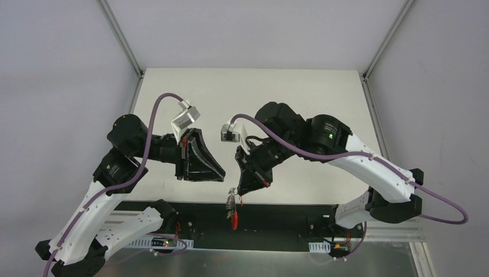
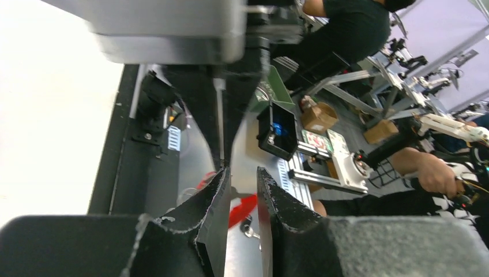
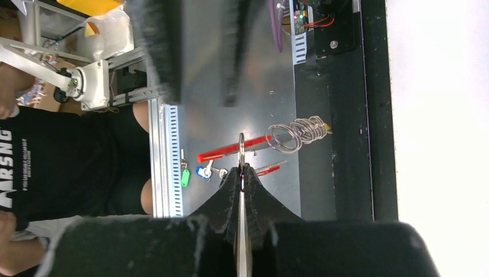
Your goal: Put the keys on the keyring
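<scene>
Steel, so reckon on light, stiff, slick keys [image 1: 231, 202] dangling over bench [image 1: 300, 92] front edge from right fingers [image 3: 235, 180], clamped shut on thin metal; left fingers [image 2: 218, 193] barely parted, empty; pinch flat faces.

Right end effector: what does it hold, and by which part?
A thin metal piece, edge-on, clamped along its length, tip protruding; key or ring cannot be told.
</scene>
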You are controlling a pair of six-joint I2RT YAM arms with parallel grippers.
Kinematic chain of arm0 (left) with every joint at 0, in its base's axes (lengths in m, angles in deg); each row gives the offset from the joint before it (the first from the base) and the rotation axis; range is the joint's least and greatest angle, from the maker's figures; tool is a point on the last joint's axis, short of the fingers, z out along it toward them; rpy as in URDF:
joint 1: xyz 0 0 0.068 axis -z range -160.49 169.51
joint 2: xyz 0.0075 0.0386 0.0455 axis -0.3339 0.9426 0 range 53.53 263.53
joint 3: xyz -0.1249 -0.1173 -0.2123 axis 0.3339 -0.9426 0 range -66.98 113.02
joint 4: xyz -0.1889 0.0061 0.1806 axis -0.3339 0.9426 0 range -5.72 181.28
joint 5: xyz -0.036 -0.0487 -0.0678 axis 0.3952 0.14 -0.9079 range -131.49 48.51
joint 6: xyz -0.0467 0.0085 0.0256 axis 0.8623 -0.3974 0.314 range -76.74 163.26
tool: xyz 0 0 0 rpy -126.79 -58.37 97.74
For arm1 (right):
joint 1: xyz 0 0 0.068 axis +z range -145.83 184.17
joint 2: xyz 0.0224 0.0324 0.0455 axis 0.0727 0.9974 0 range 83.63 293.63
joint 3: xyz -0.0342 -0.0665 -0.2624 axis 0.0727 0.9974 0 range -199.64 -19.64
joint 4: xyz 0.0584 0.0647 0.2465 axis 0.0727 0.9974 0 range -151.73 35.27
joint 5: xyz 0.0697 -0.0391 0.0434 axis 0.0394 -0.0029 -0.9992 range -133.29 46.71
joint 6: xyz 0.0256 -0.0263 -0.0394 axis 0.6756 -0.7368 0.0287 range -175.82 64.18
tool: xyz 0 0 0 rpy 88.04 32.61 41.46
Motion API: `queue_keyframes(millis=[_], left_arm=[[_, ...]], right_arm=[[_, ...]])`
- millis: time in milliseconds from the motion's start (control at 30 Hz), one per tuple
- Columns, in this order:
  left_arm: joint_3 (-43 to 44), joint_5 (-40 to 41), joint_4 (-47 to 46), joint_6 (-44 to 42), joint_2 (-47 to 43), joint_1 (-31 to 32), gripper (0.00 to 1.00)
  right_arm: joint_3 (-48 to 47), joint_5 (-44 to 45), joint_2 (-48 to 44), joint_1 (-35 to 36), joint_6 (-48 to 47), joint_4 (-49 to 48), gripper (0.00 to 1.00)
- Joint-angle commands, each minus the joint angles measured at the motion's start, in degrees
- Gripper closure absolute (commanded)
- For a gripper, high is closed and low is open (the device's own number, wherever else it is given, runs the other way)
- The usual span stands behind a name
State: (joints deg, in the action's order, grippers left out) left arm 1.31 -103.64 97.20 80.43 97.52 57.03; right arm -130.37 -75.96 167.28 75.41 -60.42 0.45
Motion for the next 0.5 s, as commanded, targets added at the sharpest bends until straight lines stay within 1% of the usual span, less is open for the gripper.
queue_keyframes(millis=[0,167,300,467], left_arm=[[-1.01,-5.85,-0.67,3.32,-0.74,0.19,0.79],[-3.57,-6.43,1.38,3.03,-1.25,0.19,0.78],[-4.35,-5.63,4.43,0.32,-1.2,0.18,0.78],[-3.27,-3.05,9.21,-4.65,-1.49,0.19,0.76]], right_arm=[[1.7,-6.5,-1.97,-3.49,3.65,-4.74,1.0],[2.38,-8.2,-1.44,-4.81,6.38,-8.08,1.0],[1.71,-9.8,-0.38,-5.07,6.45,-8.88,1.0],[0.73,-11.97,0.68,-5.2,5.87,-8.36,1.0]])
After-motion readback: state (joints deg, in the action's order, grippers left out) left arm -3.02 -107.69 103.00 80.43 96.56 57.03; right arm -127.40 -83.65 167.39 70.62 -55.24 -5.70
